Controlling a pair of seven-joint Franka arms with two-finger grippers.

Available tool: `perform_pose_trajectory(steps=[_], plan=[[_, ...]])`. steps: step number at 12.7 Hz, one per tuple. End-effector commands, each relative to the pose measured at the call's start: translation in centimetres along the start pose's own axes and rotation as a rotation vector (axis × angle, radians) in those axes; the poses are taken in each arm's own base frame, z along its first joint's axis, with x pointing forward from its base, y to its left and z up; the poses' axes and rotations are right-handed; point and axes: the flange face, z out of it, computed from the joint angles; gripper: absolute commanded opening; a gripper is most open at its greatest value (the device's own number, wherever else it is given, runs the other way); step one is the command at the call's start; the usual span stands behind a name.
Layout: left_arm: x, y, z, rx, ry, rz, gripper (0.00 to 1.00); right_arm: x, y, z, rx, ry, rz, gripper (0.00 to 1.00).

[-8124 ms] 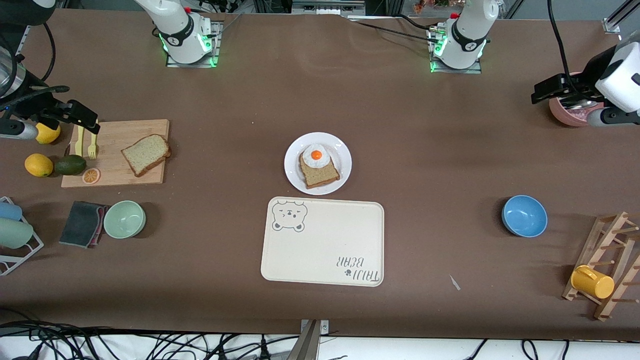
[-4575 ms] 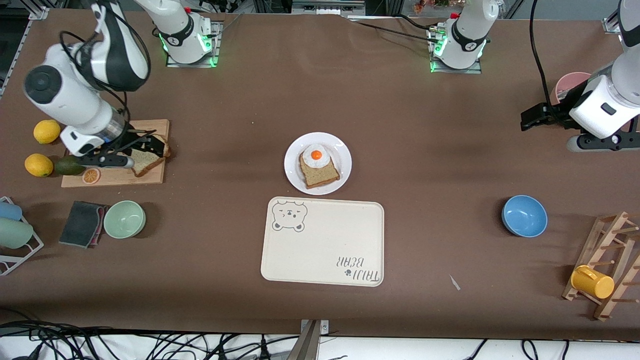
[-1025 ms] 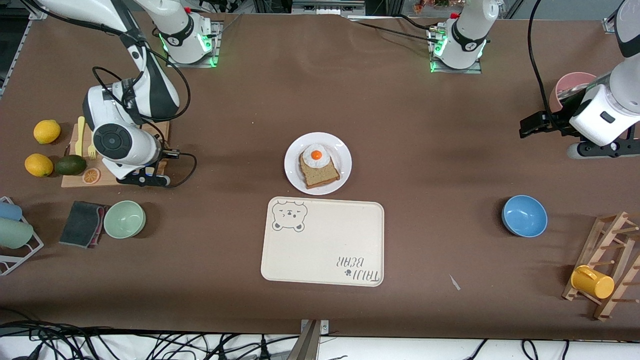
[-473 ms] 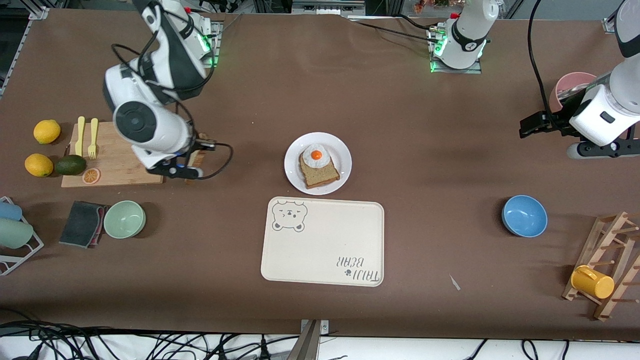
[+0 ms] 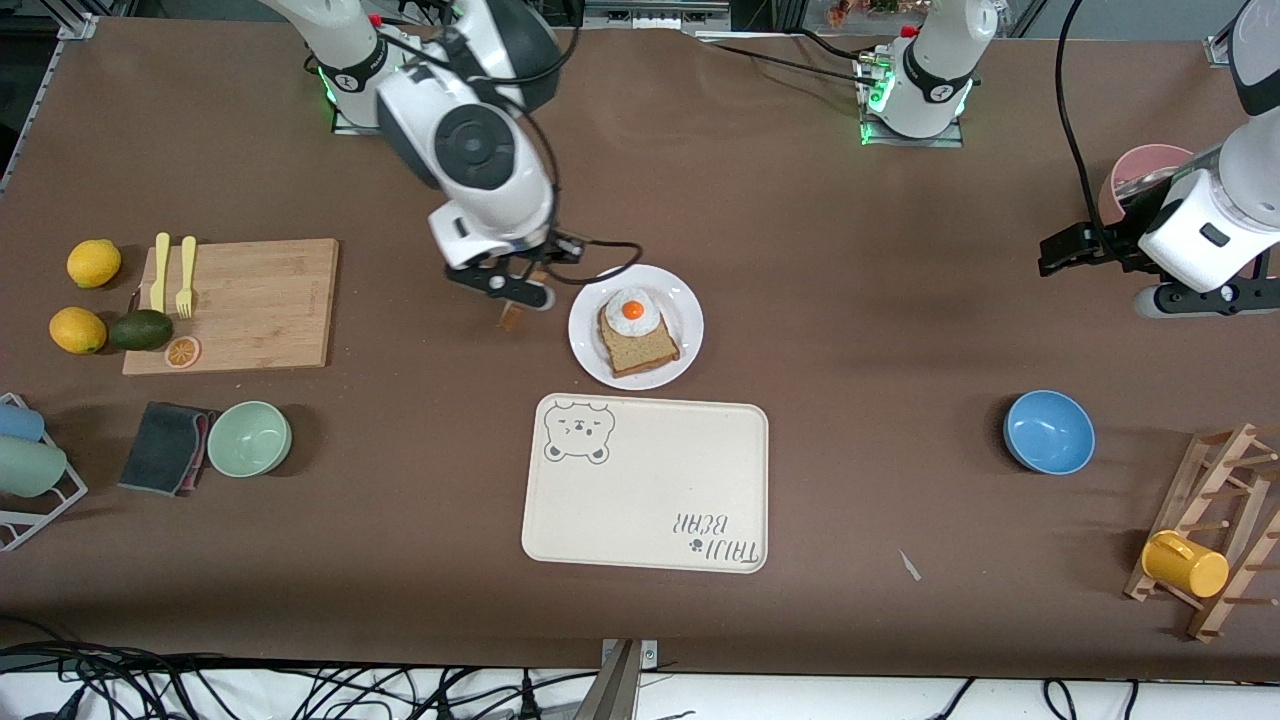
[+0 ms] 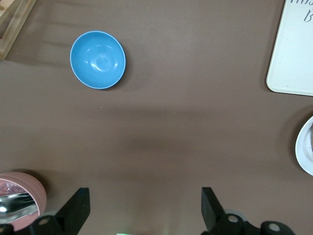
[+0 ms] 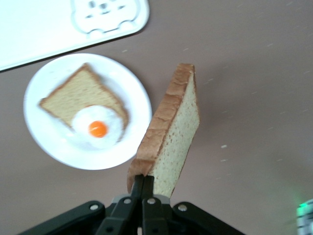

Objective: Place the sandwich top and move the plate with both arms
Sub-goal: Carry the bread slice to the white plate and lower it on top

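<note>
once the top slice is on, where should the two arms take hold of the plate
By its thin raised rim, one gripper at each end: the open left gripper, waiting near the pink bowl, from its end, and the right gripper, now shut on the bread slice, from the other. The plate is round, flat and shallow, and the egg toast fills its middle, so probably only the edge is free.
</note>
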Motion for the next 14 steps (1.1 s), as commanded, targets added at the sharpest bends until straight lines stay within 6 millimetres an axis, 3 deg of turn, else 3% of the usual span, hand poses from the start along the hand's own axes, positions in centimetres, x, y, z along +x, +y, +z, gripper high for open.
perform_pose_trajectory(steps=[1, 5, 14], plan=[[-0.4, -0.2, 0.0, -0.011, 0.005, 0.015, 1.0, 2.3, -2.4, 1.1, 0.029, -0.019, 0.059, 0.0], [-0.2, -0.2, 0.4, -0.009, -0.004, 0.015, 1.0, 0.8, -5.9, 3.0, 0.1, 0.006, 0.103, 0.0], [-0.2, -0.5, 0.5, -0.011, -0.01, 0.011, 1.0, -0.8, -7.4, 6.4, 0.019, 0.064, 0.064, 0.0]])
